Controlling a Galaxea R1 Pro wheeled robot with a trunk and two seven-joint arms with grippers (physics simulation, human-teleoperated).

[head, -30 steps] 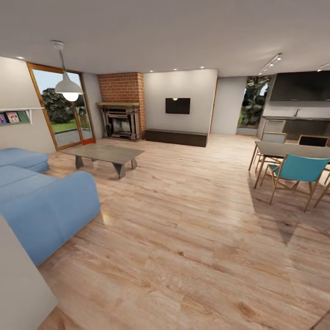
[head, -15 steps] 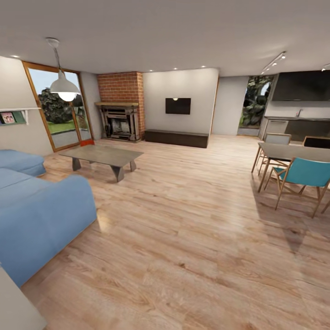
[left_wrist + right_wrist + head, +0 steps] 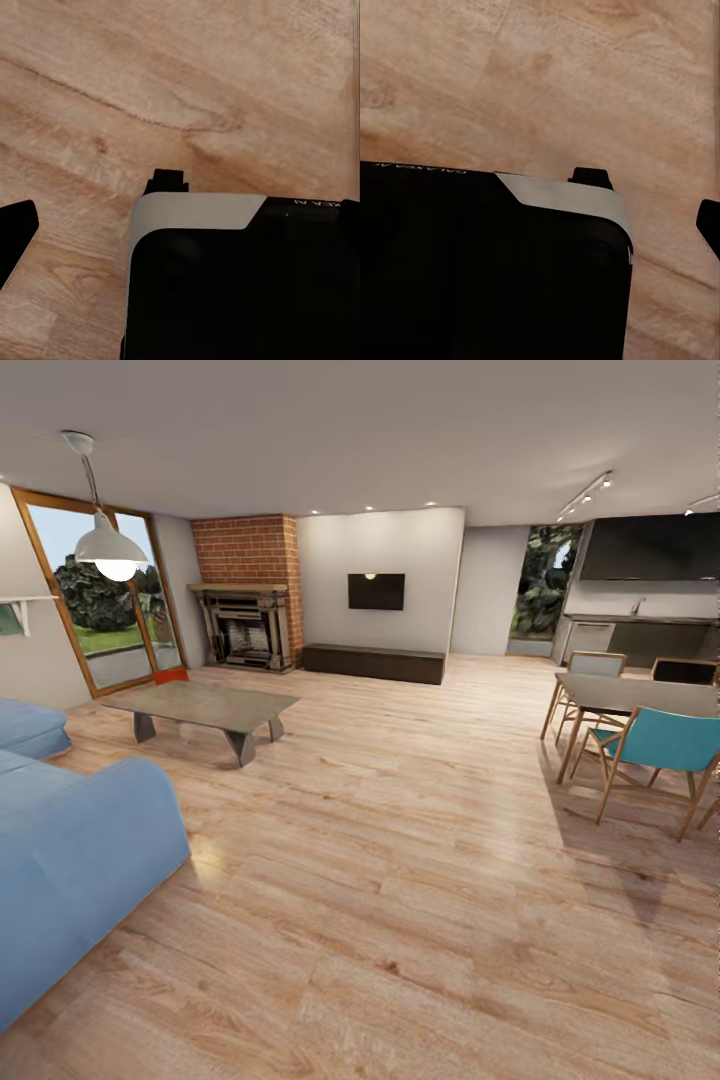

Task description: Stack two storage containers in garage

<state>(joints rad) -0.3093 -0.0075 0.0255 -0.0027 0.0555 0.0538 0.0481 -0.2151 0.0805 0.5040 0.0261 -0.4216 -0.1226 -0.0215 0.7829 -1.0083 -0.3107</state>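
Note:
I am in the living room, on a light wood plank floor. A small orange-red corner of one storage container peeks out on the floor behind the low coffee table, beside the glass door. The rest of it is hidden by the table. The left wrist view has one dark finger of my left gripper at the picture's edge, over bare planks. One dark finger of my right gripper likewise sits at the edge of the right wrist view. Nothing is seen held by either.
A blue sofa stands close at the left. Brick fireplace, dark low bench and wall TV line the far wall. A dining table with a teal chair is at the right. The robot's black base lies under both wrists.
The whole head view has shifted: sofa, coffee table, fireplace and lamp have slid left in the picture as the camera moved. The things themselves have not moved.

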